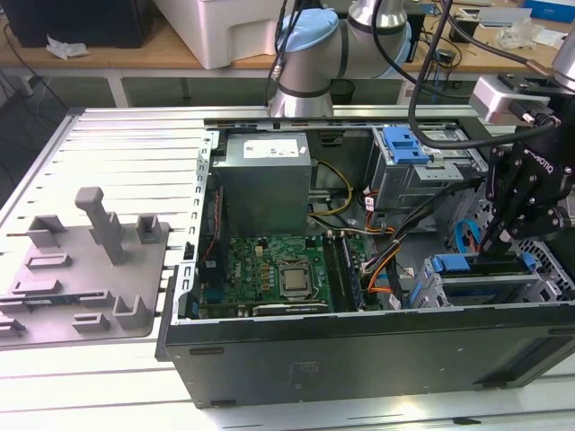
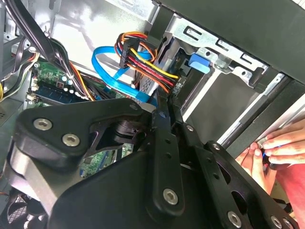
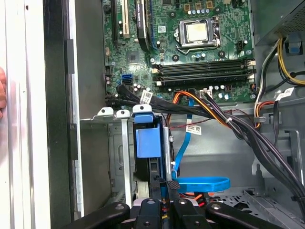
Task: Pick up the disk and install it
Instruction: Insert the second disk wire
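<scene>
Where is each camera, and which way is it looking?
Exterior view: off the arm, above the open computer case, showing the arm and gripper over the drive cage.
First wrist view: on the wrist, looking past the gripper at the disk.
Second wrist view: on the wrist, behind the gripper.
All share the motherboard.

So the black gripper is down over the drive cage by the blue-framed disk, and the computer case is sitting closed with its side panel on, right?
Not quite: the black computer case is open, its side panel off, so the green motherboard shows in the exterior view. The rest holds: the black gripper is down over the drive cage by the blue-framed disk.
</scene>
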`<state>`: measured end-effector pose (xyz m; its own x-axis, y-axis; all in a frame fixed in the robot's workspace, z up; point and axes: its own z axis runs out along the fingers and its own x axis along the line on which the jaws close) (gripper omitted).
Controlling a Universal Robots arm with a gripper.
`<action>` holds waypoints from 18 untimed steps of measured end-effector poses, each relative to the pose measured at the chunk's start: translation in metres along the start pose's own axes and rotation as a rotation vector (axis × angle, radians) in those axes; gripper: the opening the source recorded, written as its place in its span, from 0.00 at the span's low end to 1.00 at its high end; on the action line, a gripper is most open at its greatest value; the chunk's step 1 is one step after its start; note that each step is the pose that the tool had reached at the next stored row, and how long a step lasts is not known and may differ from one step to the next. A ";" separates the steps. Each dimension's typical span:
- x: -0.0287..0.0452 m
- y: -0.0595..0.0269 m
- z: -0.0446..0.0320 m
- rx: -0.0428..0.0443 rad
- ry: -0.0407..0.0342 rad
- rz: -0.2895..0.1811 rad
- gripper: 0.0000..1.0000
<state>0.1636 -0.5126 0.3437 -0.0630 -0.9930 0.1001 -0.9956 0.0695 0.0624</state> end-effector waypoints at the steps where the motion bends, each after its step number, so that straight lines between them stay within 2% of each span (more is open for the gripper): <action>1: 0.0000 0.0001 0.0000 0.0001 0.0000 0.000 0.16; 18: 0.0015 -0.0010 0.0002 0.0030 0.0007 -0.010 0.16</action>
<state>0.1645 -0.5142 0.3437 -0.0526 -0.9936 0.1001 -0.9964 0.0588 0.0605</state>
